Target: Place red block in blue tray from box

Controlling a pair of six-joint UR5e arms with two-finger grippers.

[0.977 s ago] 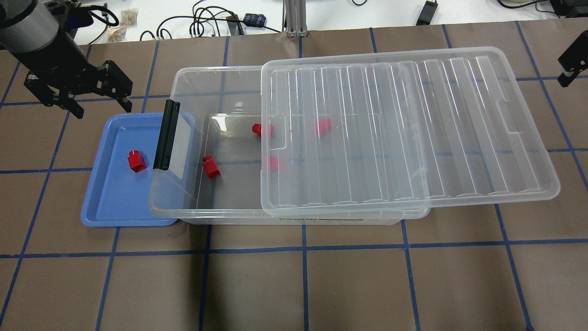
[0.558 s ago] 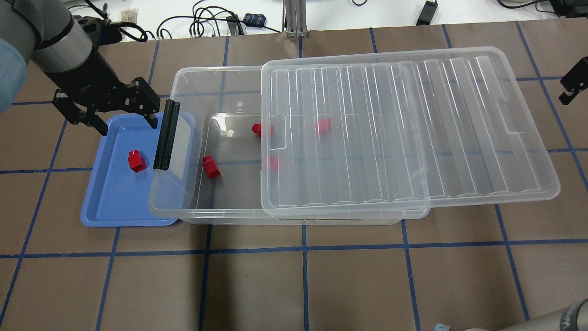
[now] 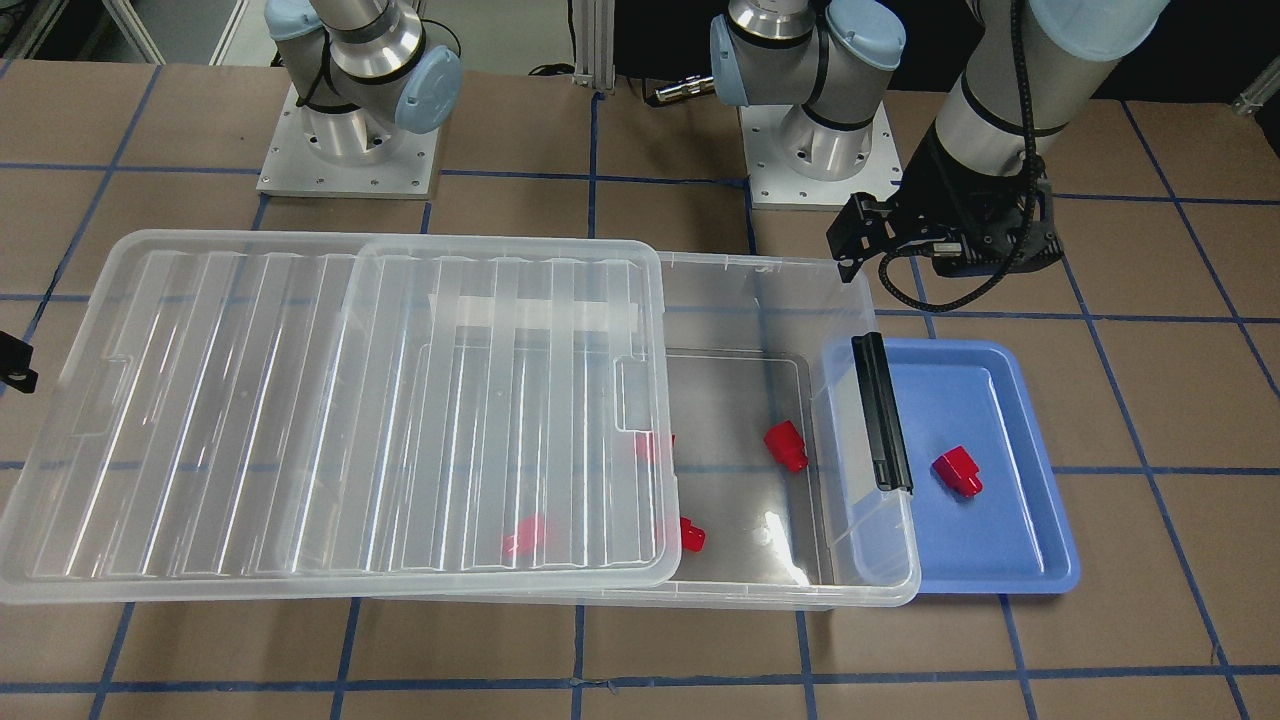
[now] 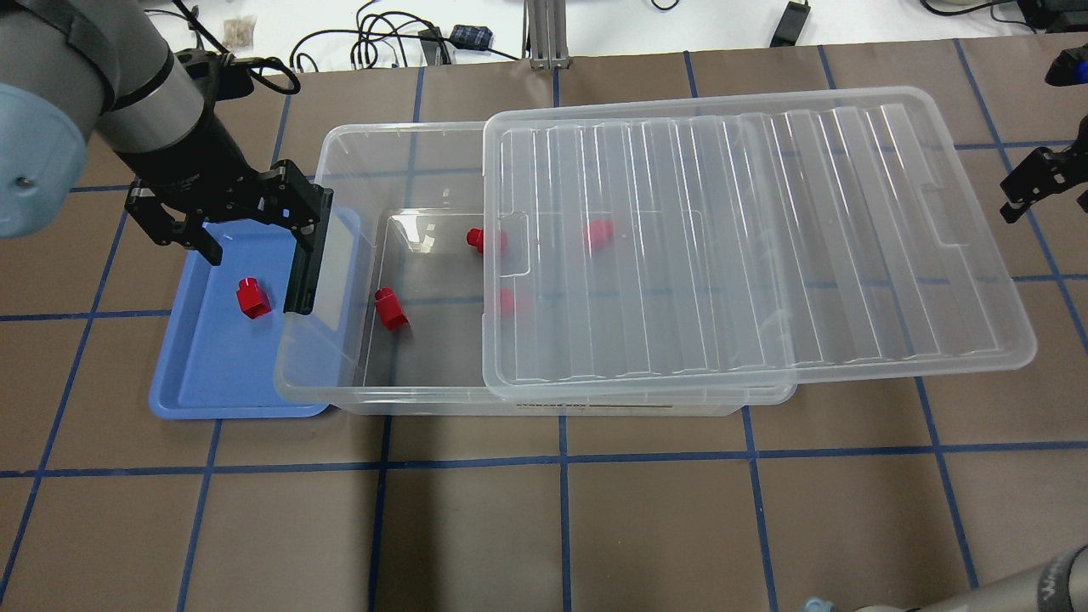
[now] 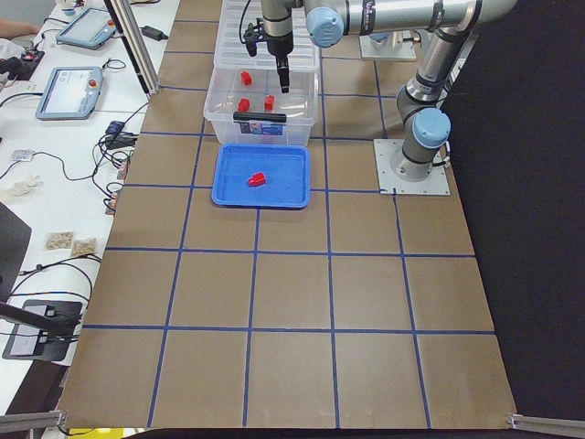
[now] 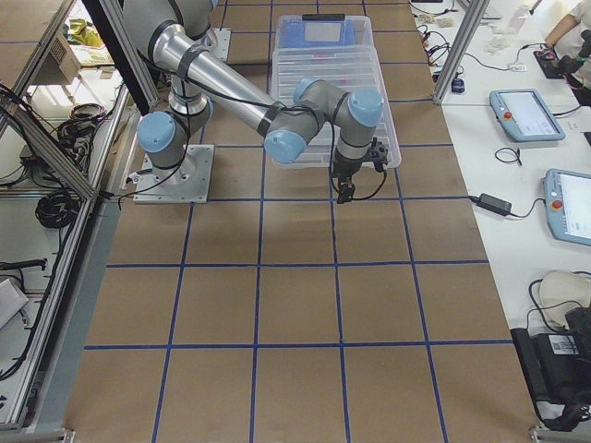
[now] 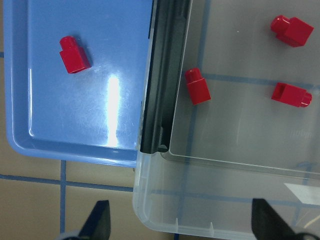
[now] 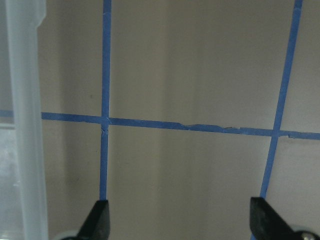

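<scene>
The clear box (image 4: 425,398) lies mid-table, its ribbed lid (image 4: 748,238) slid right so the left end is uncovered. In the uncovered end lie two red blocks (image 4: 390,308) (image 4: 486,240), and two more (image 4: 597,235) (image 4: 507,301) show through the lid. One red block (image 4: 252,298) rests in the blue tray (image 4: 204,365), which is tucked against the box's left end. My left gripper (image 4: 255,234) hangs open and empty above the tray's far edge and the black latch bar (image 4: 306,251). My right gripper (image 8: 182,225) stands open over bare table past the lid's right edge.
The lid overhangs the box's right end. Cables and small items lie on the white surface (image 4: 340,34) beyond the table's far edge. The two arm bases (image 3: 345,150) (image 3: 815,150) stand on the robot's side of the table. Brown, blue-taped table surface (image 4: 561,527) lies in front of the box.
My left gripper has travelled right, from beyond the tray's far left corner to above the tray's far edge and the latch bar, still open. The right gripper has come down well lower. No block has moved.
</scene>
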